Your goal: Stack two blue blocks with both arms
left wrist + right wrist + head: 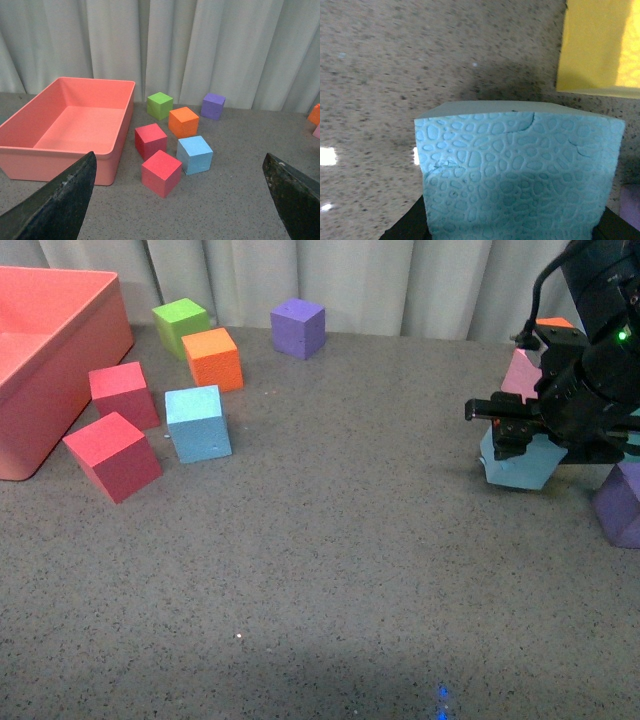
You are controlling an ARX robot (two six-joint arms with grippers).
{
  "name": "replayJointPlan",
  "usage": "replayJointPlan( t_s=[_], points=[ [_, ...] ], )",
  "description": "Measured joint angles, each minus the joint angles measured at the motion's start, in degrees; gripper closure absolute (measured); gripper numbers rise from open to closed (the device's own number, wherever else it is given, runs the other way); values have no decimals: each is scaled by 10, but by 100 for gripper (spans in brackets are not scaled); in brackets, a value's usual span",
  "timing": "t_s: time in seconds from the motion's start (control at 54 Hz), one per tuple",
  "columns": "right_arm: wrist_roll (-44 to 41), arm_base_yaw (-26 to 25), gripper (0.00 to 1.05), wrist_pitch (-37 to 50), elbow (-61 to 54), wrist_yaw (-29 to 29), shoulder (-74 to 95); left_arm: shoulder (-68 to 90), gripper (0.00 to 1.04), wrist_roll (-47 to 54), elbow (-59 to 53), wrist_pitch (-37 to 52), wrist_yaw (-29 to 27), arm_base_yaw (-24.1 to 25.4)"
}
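Room first: the table (330,570) is bare across its middle and near side, so you have a wide open lane between the two cube groups. The pink bin (70,390) closes off the far left and is cut by the picture's edge.

The left blue block (198,422) sits flat on the table. A red cube (112,455) lies just to its left, another red cube (123,393) is further back on the left, and an orange cube (213,358) is just behind it. A green cube (181,324) and a purple cube (298,327) stand farther back, by the curtain.

The right blue block (520,462) is on the right, tilted and pinched in the right gripper (512,440). You cannot tell whether its low corner touches the table. A pink cube (520,375) stands close behind it. A second purple cube (622,502) is near it on the right, cut by the edge.

The right arm (600,350) hides most of what lies behind it. Only a sliver of another orange cube (555,324) shows.

The right wrist view alone shows a yellow cube (597,45) beyond the held block. It also shows the block's pebbled face, a nick in it, and the dark fingers (405,227) at its sides.

The left wrist view alone shows the left gripper (180,200). Its fingers (65,200) are spread wide with nothing between them, and their tips are in frame.
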Motion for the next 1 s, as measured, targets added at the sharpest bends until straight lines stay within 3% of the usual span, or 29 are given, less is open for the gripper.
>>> replayJointPlan(
  t_s=[0.556,1.0],
  points=[
    [72,128,60,-78,174,0,96,0,7,0,0,0,0,0],
    [102,165,61,-92,223,-1,134,0,7,0,0,0,0,0]
  ],
)
